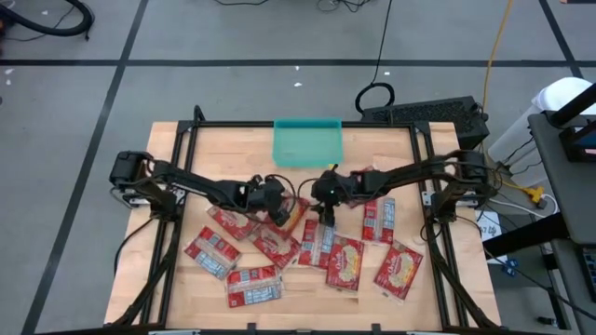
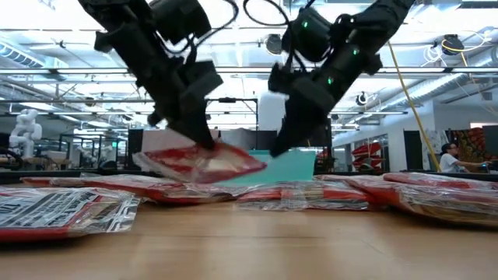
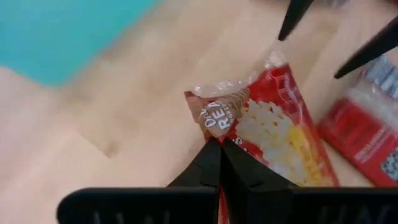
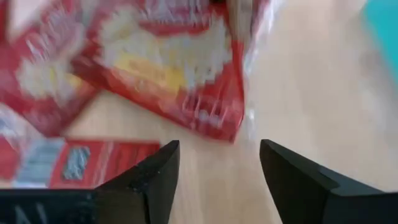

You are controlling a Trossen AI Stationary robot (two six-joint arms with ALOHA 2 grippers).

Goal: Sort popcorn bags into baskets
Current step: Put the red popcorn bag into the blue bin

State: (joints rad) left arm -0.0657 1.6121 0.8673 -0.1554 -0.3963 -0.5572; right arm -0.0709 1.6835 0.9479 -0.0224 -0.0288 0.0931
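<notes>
Several red popcorn bags [image 1: 345, 261] lie scattered on the near half of the wooden table, some with white-grey backs up [image 1: 253, 287]. The teal basket [image 1: 307, 141] sits at the far edge, in the middle. My left gripper [image 1: 284, 212] is shut on one red bag [image 2: 201, 162] near the table's middle. My right gripper [image 1: 326, 216] is open and empty, close on the right of that bag, pointing down over the wood; the held bag [image 4: 168, 68] shows just beyond its fingers. My left gripper pinches the red bag at one edge [image 3: 219, 140] between its two shut fingers, which slant down from above and from the table's left. The bag [image 3: 273, 130] reaches away from the fingertips. In the low view it hangs nearly level, just above the bags on the table.
Bags lie close together under and near both grippers [image 1: 216, 251] [image 1: 400, 270] [image 1: 378, 220]. Bare wood [image 1: 233, 154] lies between the bags and the basket. The arms' black frames run along the table's left and right sides [image 1: 168, 233].
</notes>
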